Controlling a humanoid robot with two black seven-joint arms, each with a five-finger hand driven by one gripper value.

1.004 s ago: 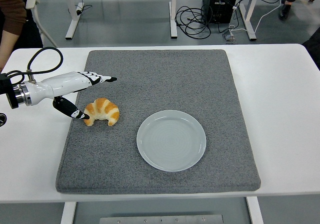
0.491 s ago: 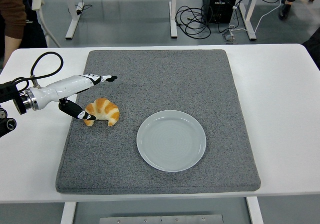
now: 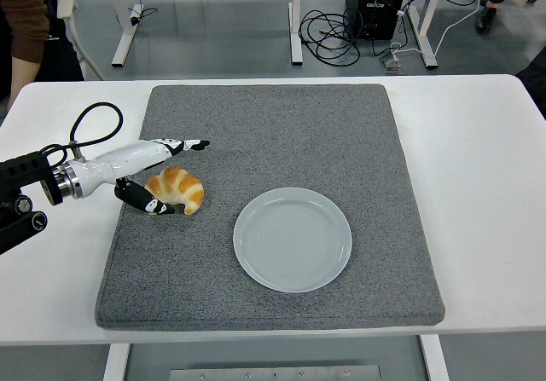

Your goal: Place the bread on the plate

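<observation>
Reaching for the bread: the task is at its opening step, with nothing yet lifted or moved to the plate
Done so far: only the approach; the left robot hand (image 3: 158, 176) is at the croissant (image 3: 175, 189) but does not appear to have a closed hold on it
Left to do: closing on the croissant, lifting it, carrying it right to the plate (image 3: 293, 239), and setting it down
Bread: lies on the grey mat (image 3: 281, 125), left of the plate and apart from it
Plate: bare, on the mat toward the near side
Hand pose: arm low across the worktop (image 3: 478, 142) from the left; fingers (image 3: 183, 145) stretched out just behind the croissant, thumb (image 3: 145, 200) touching its near-left end, so the hand brackets it in a wide spread, holding nothing
Right arm: not visible
</observation>
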